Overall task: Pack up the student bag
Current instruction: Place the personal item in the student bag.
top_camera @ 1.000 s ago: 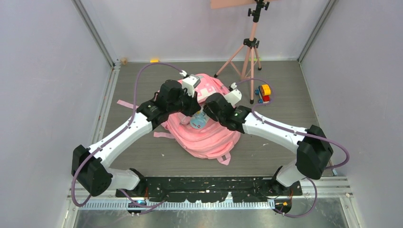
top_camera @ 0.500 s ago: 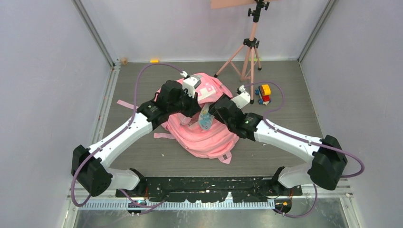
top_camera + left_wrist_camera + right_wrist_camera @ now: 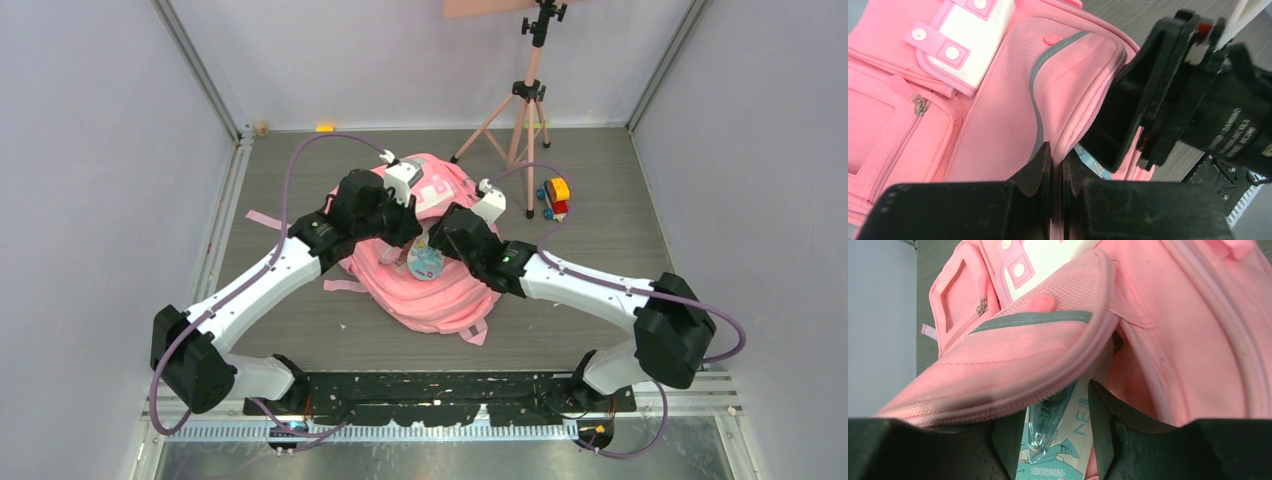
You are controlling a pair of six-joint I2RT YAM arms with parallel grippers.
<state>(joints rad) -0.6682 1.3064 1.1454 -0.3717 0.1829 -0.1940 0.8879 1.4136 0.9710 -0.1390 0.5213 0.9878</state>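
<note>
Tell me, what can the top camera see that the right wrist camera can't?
Only the top camera shows the pink metal tripod, the colourful plastic toy car and the white-and-black left arm. Only the right wrist camera shows the printed letters and clear bubble on the light blue card packet, and the grey strip on the raised flap. Both show the soft pink fabric backpack and the packet sitting between the right hand's fingers.
</note>
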